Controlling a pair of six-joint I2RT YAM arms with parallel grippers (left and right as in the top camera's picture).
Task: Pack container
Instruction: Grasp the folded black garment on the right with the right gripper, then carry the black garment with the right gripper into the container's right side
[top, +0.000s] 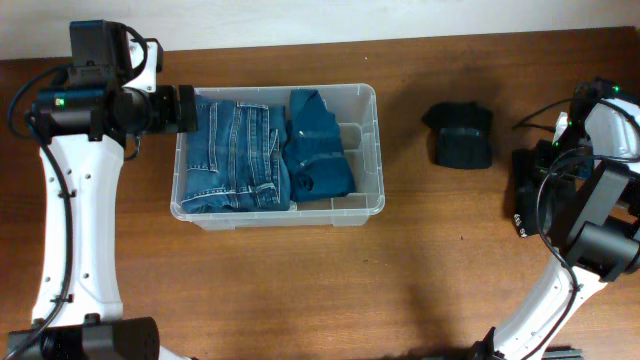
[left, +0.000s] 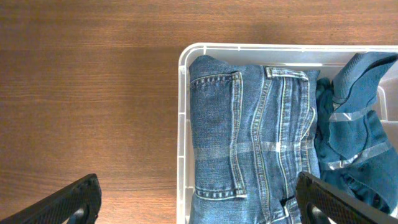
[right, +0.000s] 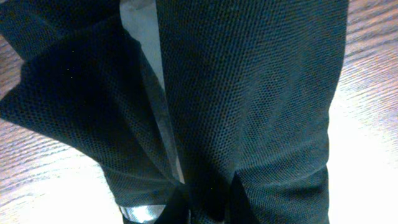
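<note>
The clear plastic container (top: 376, 150) stands left of the table's centre. It holds folded blue jeans (top: 232, 155) on its left side and a folded teal-blue garment (top: 318, 150) on its right. My left gripper (top: 185, 108) is open and empty over the container's left end. In the left wrist view its fingers (left: 199, 205) straddle the container's wall (left: 181, 124) and the jeans (left: 249, 137), with the teal garment (left: 354, 124) beyond. My right gripper (top: 528, 200) is at the far right. It is shut on a black mesh garment (right: 249, 93) that fills its wrist view.
A second folded black garment (top: 460, 135) lies on the wooden table between the container and the right arm. Cables hang by both arms. The table's back edge runs along the top of the overhead view.
</note>
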